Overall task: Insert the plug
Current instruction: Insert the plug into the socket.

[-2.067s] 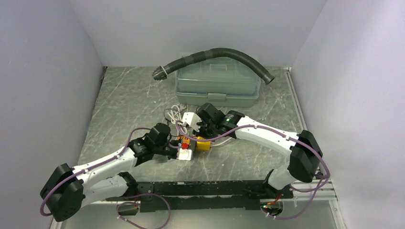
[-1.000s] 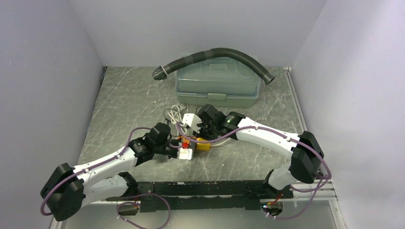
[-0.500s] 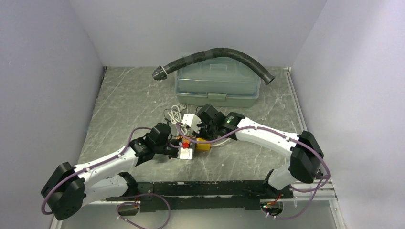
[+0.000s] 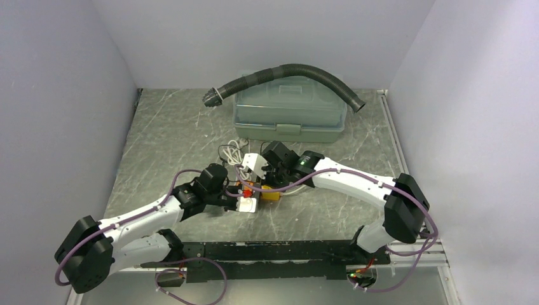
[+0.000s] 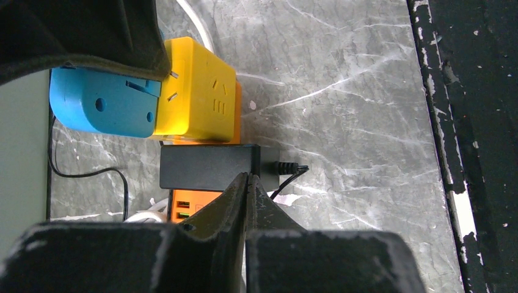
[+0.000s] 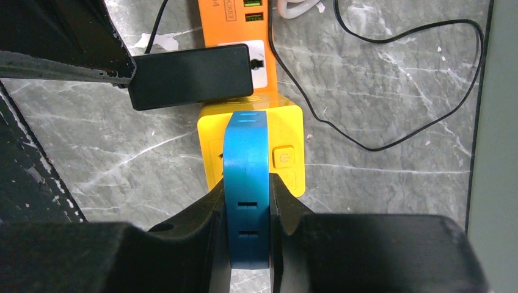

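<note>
- Gripping the blue plug by its flat sides, the right gripper sits low centre in its wrist view.
- Pins reach the yellow socket cube, upper left of the left wrist view, with no gap showing; probably seated.
- Left gripper, pinched closed on nothing visible, points at the black adapter.
- Risk: a skewed push could bend the pins or shove the cube aside.

the right gripper shifts nearer the yellow socket cube, carrying the blue plug along. the left gripper pinches slightly tighter.
</note>
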`<state>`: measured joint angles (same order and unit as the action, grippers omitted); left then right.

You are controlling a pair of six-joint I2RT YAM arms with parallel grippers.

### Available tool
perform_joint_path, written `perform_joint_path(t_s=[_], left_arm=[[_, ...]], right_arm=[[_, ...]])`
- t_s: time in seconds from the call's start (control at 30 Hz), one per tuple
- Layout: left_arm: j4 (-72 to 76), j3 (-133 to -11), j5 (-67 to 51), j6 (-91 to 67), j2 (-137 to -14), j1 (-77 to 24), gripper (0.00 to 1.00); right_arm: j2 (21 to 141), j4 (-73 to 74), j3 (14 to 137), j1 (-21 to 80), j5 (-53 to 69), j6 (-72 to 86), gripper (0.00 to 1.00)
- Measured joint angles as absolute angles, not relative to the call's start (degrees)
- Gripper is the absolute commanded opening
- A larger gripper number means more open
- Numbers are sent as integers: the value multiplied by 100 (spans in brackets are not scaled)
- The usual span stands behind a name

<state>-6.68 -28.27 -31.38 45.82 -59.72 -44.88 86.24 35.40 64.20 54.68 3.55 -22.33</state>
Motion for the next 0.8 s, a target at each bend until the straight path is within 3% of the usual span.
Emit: perform_joint_path(t_s=[0.03, 0.07, 0.13, 0.2, 0.4, 0.57, 0.7, 0.77, 0.8], left_arm=[[-668, -2827, -3138, 4582, -5972, -4488, 9], [-668, -2827, -3138, 4582, -5972, -4488, 9], [-670, -2832, -3135, 4582, -5972, -4488, 9], [-679, -2840, -3124, 4582, -5972, -4488, 9], [-840, -2875, -3050, 4600, -5826, -4488, 9], [-1031, -2880, -2961, 4602, -5601, -4488, 10], [-1267, -2980, -2853, 4604, -5531, -4488, 11], [-1422, -3105, -2773, 4602, -5520, -4488, 20], [-1503, -3186, -2707, 4593, -5520, -4488, 32]], right_arm=[[8626, 3540, 6420, 5468, 355, -2233, 0], [8626, 3540, 6420, 5468, 355, -2233, 6], [8628, 3542, 6423, 5465, 355, -2231, 39], [8628, 3551, 6420, 5450, 395, -2185, 57], [8635, 3653, 6410, 5371, 639, -2043, 86], [8635, 3760, 6436, 5249, 644, -1992, 99], [8635, 3909, 6696, 5103, 655, -1979, 100], [8630, 3972, 6899, 5019, 685, -1973, 100], [8619, 4001, 7017, 4969, 716, -1968, 100]])
